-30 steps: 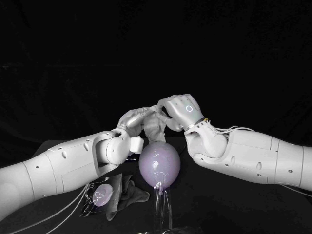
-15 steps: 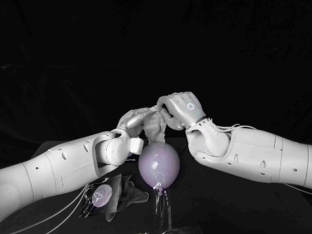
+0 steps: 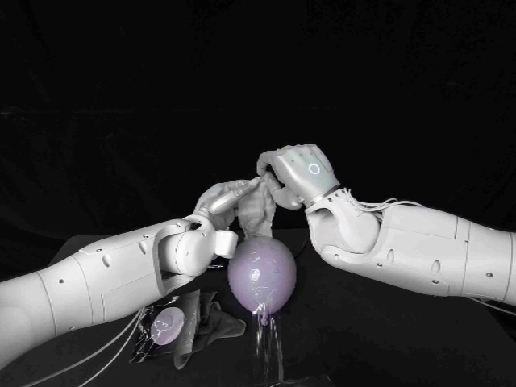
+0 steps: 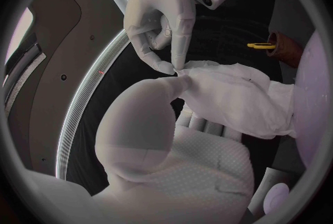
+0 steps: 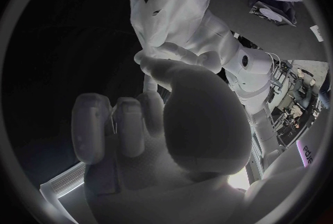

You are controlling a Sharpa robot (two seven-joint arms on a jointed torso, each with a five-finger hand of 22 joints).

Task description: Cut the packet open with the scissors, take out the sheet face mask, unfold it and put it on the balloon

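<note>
- Lying at the lower left of the head view, nearest the camera, the packet rests on the black table. It looks set aside, so cutting and extraction seem finished.
- Just right of it, at lower centre, the lilac balloon stands upright on a clear stand, ready to receive the mask.
- Directly above, the sheet face mask hangs bunched, and its lower end appears to touch the balloon's top.
- The left hand pinches one side of the mask between thumb and fingers.
- The right hand, higher and farther back, pinches the mask right beside the left hand's grip with its fingertips, the other fingers curled in. The two grips seem meant to draw the folds apart.
</note>
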